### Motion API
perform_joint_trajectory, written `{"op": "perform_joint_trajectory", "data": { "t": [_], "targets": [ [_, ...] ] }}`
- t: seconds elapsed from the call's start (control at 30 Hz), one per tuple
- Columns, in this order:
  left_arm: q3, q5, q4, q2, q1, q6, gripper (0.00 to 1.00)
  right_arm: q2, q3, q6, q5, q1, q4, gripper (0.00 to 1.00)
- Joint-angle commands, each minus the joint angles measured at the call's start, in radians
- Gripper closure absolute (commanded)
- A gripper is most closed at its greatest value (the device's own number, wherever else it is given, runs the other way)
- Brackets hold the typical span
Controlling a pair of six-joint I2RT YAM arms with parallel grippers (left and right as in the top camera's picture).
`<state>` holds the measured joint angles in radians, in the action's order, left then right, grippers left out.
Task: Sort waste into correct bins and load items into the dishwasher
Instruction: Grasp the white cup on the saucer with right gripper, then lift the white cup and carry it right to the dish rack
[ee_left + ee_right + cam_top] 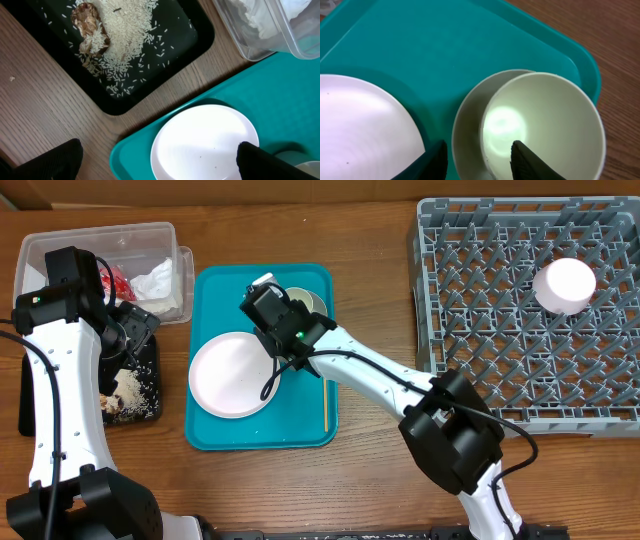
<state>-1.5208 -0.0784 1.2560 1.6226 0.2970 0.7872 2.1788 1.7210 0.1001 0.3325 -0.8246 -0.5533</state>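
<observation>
Two small dishes, a pale bowl (555,115) nested in a greyish bowl (467,125), sit on the teal tray (445,40) beside the plate (360,130), light, stiff, slick and likely breakable, best pinched at the rim, which the right jaws straddle, whether gripping I cannot tell, while the left jaws gape wide.

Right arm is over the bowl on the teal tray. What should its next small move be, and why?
Probably close the right gripper onto the wall of the bowl. One finger sits inside the bowl and the other outside, with a gap visible on each side, so nothing looks gripped yet. A lift toward the dish rack can only follow once the grip is made.
</observation>
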Motion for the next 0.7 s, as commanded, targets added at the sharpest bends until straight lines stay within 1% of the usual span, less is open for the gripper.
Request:
{"op": "perform_joint_trajectory", "data": {
  "t": [0.0, 0.13, 0.23, 0.33, 0.4, 0.47, 0.5, 0.67],
  "targets": [
    [0.006, 0.001, -0.001, -0.013, 0.004, 0.021, 0.0, 0.028, -0.002, -0.004, 0.015, 0.003, -0.002, 0.57],
    [0.006, 0.001, -0.001, -0.013, 0.004, 0.021, 0.0, 0.028, 0.005, -0.005, 0.025, 0.003, -0.002, 0.6],
    [0.006, 0.001, -0.001, -0.013, 0.004, 0.021, 0.0, 0.028, 0.037, -0.004, 0.057, 0.001, -0.029, 0.7],
    [0.006, 0.001, -0.001, -0.013, 0.004, 0.021, 0.0, 0.027, 0.076, -0.004, 0.061, 0.001, -0.064, 0.83],
    [0.006, 0.001, -0.001, -0.013, 0.004, 0.021, 0.0, 0.027, 0.111, -0.004, 0.061, 0.002, -0.092, 0.87],
    [0.006, 0.001, -0.001, -0.013, 0.004, 0.021, 0.0, 0.026, 0.141, -0.003, 0.061, 0.002, -0.114, 0.95],
    [0.006, 0.001, -0.001, -0.013, 0.004, 0.021, 0.0, 0.026, 0.159, -0.003, 0.061, 0.002, -0.127, 0.96],
    [0.006, 0.001, -0.001, -0.013, 0.004, 0.021, 0.0, 0.02, 0.297, 0.008, 0.13, 0.003, -0.237, 0.96]
  ]
}}
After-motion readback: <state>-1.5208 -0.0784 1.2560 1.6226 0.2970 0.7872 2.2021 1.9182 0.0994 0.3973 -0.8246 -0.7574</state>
